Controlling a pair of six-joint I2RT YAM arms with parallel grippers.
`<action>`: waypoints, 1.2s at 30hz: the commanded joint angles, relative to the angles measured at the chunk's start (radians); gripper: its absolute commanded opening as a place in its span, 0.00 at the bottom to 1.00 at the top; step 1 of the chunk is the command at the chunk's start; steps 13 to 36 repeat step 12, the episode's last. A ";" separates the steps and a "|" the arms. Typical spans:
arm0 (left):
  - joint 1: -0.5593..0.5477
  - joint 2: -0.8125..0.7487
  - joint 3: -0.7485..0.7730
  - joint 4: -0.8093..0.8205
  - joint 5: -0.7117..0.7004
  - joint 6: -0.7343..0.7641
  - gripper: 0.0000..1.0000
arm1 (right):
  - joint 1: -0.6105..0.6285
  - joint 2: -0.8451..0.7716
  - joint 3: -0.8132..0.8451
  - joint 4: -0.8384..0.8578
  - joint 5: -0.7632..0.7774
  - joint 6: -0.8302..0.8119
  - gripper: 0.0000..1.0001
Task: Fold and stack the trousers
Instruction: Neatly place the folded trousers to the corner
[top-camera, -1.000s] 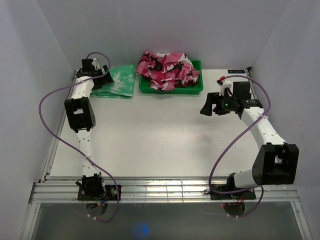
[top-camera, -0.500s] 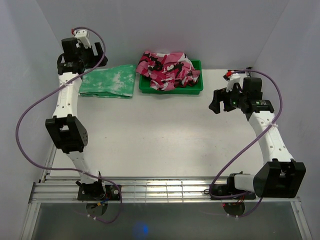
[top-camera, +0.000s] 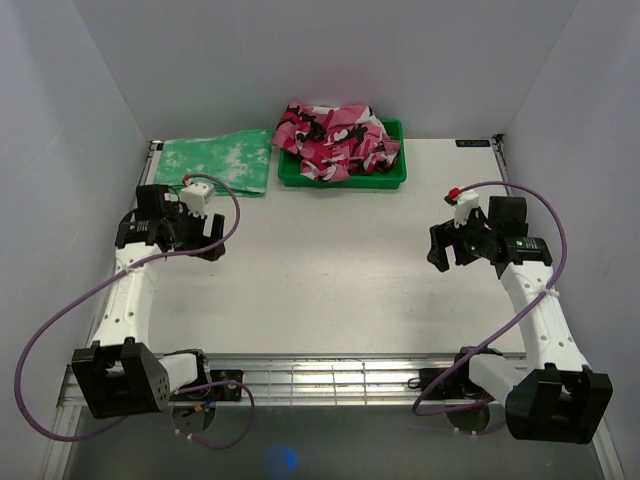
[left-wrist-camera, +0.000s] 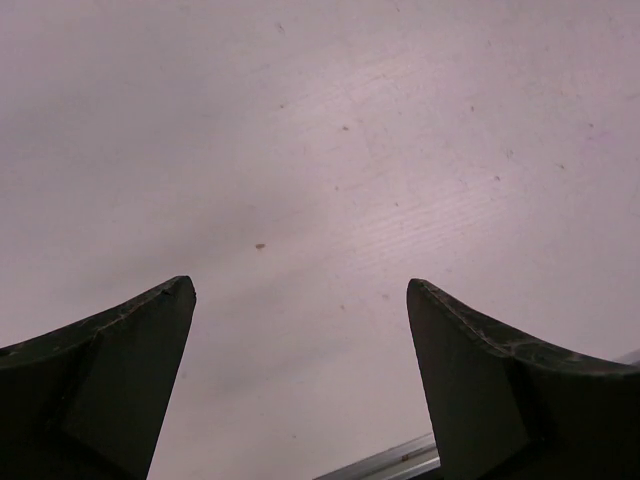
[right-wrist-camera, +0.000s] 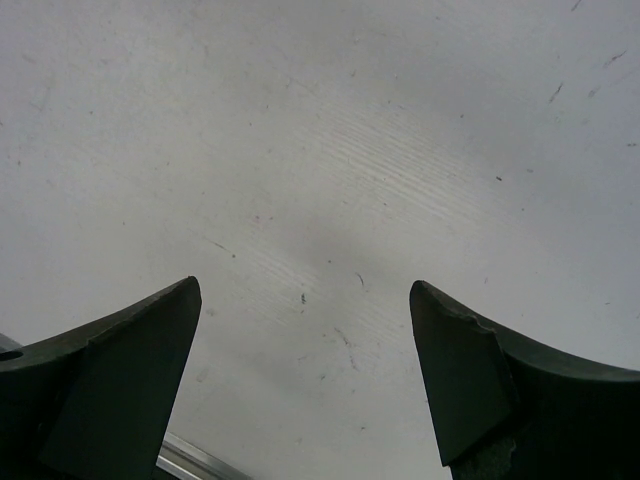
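From above, a white table (top-camera: 320, 285) stands between pale walls. The trousers (top-camera: 215, 163) lie flat at its far left corner, well beyond the left gripper (top-camera: 212, 240) and farther still from the right gripper (top-camera: 437, 250).

Left wrist: fingers (left-wrist-camera: 110, 370) spread wide over the tabletop.

Right wrist: fingers (right-wrist-camera: 110, 380) equally wide, holding nothing.

Plain white walls (top-camera: 320, 60) enclose a pale, evenly lit table (top-camera: 320, 280) edged by an aluminium rail (top-camera: 330, 375) in front.

Folded trousers (top-camera: 215, 163) lie flat in the far-left corner of the surface (top-camera: 320, 280); just to their right, against the far edge, a tray (top-camera: 343, 181) holds heaped garments (top-camera: 335, 135)
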 joint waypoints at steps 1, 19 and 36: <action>-0.001 -0.081 -0.055 -0.073 0.081 0.049 0.98 | -0.001 -0.063 -0.035 -0.041 0.002 -0.091 0.90; -0.001 -0.179 -0.089 -0.061 0.012 0.026 0.98 | -0.001 -0.125 -0.055 -0.037 -0.024 -0.129 0.90; -0.001 -0.179 -0.089 -0.061 0.012 0.026 0.98 | -0.001 -0.125 -0.055 -0.037 -0.024 -0.129 0.90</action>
